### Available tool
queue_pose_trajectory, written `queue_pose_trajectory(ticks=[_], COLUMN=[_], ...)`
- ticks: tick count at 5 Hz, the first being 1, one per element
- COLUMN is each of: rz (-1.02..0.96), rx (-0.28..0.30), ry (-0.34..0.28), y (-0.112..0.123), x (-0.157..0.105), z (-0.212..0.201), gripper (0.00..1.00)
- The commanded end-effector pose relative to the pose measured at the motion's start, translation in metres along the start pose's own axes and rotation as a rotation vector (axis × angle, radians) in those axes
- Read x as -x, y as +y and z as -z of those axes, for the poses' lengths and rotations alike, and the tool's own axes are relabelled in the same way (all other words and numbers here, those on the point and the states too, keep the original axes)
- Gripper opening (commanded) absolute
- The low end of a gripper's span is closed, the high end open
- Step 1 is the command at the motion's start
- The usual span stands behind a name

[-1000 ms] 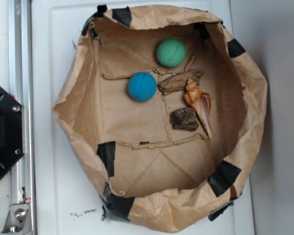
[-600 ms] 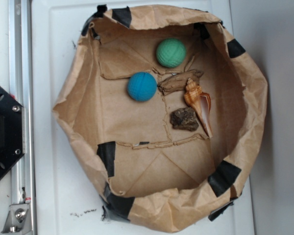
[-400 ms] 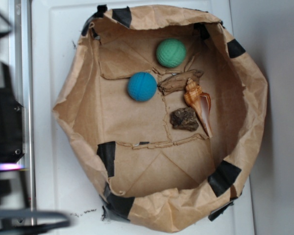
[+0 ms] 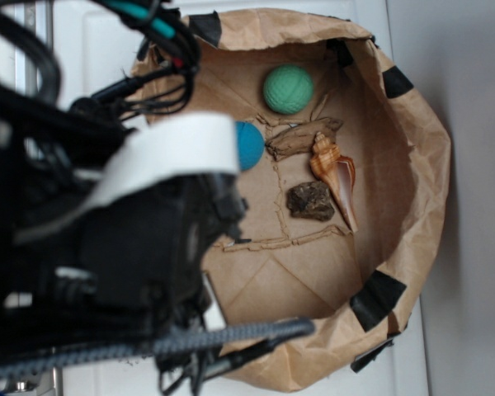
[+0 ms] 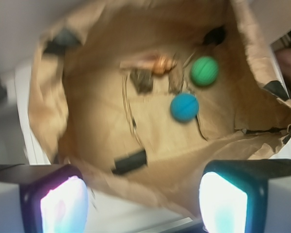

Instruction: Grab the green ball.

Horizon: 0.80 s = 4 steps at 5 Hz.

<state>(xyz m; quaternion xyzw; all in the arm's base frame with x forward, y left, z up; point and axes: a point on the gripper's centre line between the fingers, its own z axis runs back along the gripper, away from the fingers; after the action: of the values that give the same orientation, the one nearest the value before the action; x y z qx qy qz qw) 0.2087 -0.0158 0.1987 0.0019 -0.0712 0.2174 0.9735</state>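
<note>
Exterior view. A brown paper bag (image 4: pixel 412 157), rolled down into a shallow basin and patched with black tape (image 4: pixel 378 299), sits on a white surface (image 4: pixel 470 247). The green ball (image 4: pixel 288 89) lies on the bag's floor near the far wall, free of any contact. Blue ball (image 4: pixel 249 145) sits nearer the left side, partly hidden behind the arm. Just right of it, a piece of driftwood (image 4: pixel 304 138); touching that, a tan spiral seashell (image 4: pixel 333 172) with its pointed tail running toward the near right; a dark bark-like chunk (image 4: pixel 310 200) lies beside the shell. The robot arm (image 4: pixel 107 239), black with cable bundles and a white band, fills the left half of the frame, blurred, overhanging the bag's left rim. The fingers are not visible from here.

Wrist view. Blurred. The gripper (image 5: pixel 143 206) shows two fingertips (image 5: pixel 63 206) at the bottom corners, glowing pads wide apart with nothing between them: released and empty. It hangs above the bag's near rim (image 5: pixel 150 170). Green ball (image 5: pixel 204 71) sits toward the upper right of the bag floor, the blue ball (image 5: pixel 184 107) just below and left of it, not touching. Shell (image 5: pixel 157 63) and dark chunk (image 5: pixel 141 80) lie left of the green ball.
</note>
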Motion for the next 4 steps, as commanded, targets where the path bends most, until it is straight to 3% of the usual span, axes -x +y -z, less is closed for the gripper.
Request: queue_pose_trajectory(ticks=[1, 3, 4], rz=[-0.417, -0.541, -0.560], rx=[0.024, -0.087, -0.131], ry=[-0.123, -0.182, -0.150], y=[0.019, 0.023, 0.030], x=[-0.027, -0.055, -0.059], z=[0.028, 0.060, 0.084], gripper=[1.00, 1.00, 1.00])
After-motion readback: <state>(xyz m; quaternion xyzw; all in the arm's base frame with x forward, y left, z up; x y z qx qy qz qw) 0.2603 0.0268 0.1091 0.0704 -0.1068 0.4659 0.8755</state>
